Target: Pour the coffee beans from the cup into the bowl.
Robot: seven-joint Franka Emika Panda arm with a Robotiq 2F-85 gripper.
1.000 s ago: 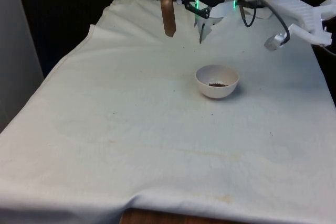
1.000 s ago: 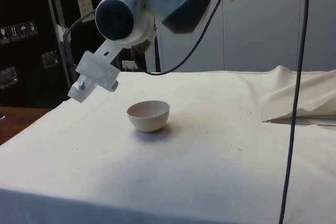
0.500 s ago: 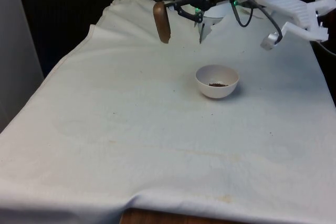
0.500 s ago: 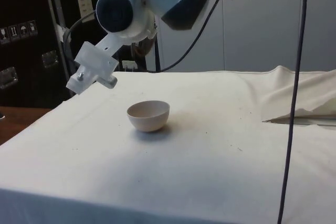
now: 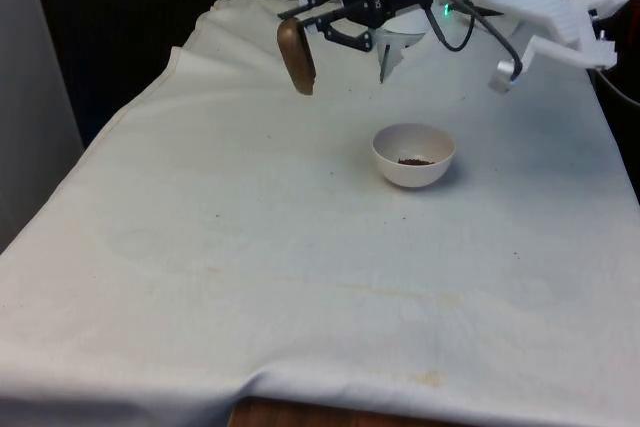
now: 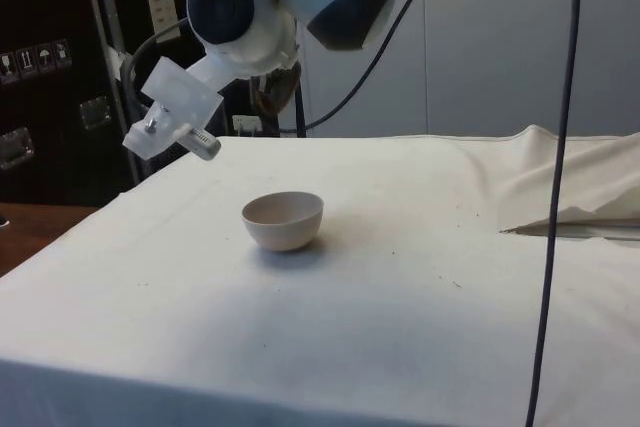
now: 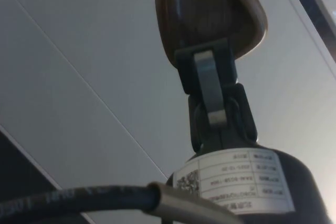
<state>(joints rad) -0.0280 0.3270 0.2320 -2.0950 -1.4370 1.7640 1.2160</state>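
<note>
With its 2 fingers clamped on the brown cup (image 5: 296,55), the gripper (image 5: 318,25) has swung it farther toward 10 o'clock of the white bowl (image 5: 414,155), which already holds beans, suggesting the pour is done.

In the side view the arm's white body hides part of the cup (image 6: 268,97) and nearly all of the claw. The wrist picture's edge cuts off the cup's far end. From the side, the bowl (image 6: 283,220) wall conceals its contents.
</note>
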